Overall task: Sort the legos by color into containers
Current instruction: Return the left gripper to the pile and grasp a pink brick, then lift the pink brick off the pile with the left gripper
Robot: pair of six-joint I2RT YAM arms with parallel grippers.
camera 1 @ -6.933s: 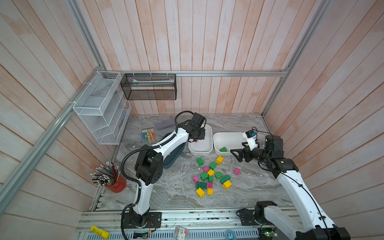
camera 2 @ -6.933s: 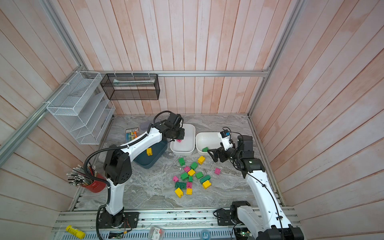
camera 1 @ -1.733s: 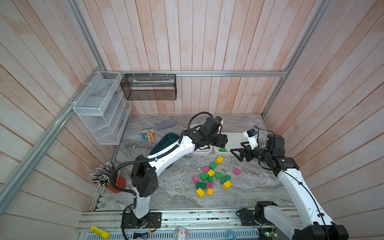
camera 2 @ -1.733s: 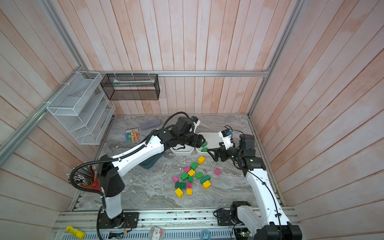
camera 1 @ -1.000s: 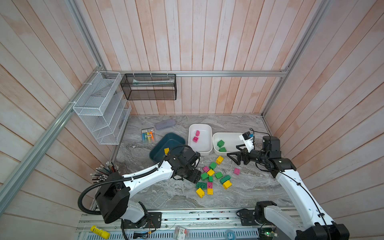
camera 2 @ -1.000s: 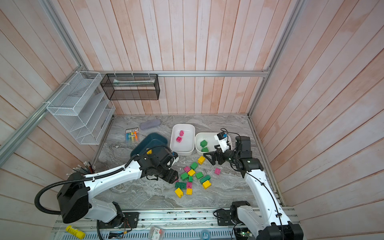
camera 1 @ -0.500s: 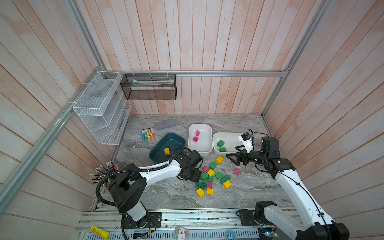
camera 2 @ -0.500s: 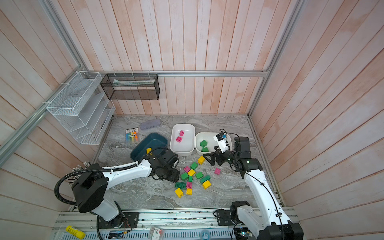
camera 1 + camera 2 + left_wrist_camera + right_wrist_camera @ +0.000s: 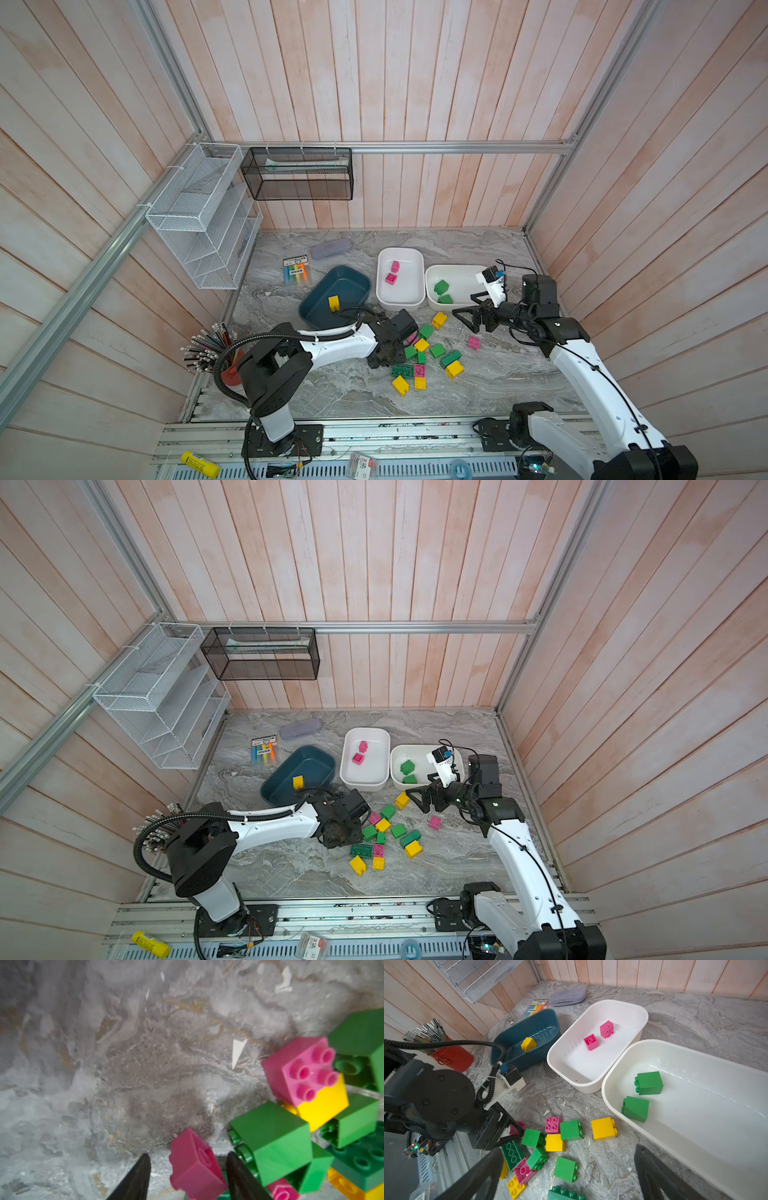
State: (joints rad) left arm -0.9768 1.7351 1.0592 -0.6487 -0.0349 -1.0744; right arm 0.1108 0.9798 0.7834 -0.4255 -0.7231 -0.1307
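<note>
Bricks in yellow, green and pink, heaped loose near the middle of the marble table; back wall taken as 12 o'clock in both top views.

Tubs in a row beyond the heap. At 10 o'clock, teal tub with one yellow brick. At 12 o'clock, middle tub, white, with two pink bricks. At 1 o'clock, end tub, white, just beside the middle one, with two green bricks.

Left gripper low at the heap's 9 o'clock edge. Straddles a pink brick with jaws apart. Leaves a strip of bare table between one finger and the brick; comes close to its other face with the second finger, contact unclear. Grips nothing yet. Hides that brick under the wrist in both top views.

Right gripper at the heap's 2 o'clock. Hangs above the table with jaws spread wide and nothing between them, near the end tub's 6 o'clock wall.

Off the heap: single yellow brick at its 1 o'clock, near the right gripper; single pink brick at its 3 o'clock, apart.

Far corner at 11 o'clock: marker pack and grey case. Red cup of pencils at the table's 8 o'clock edge.
</note>
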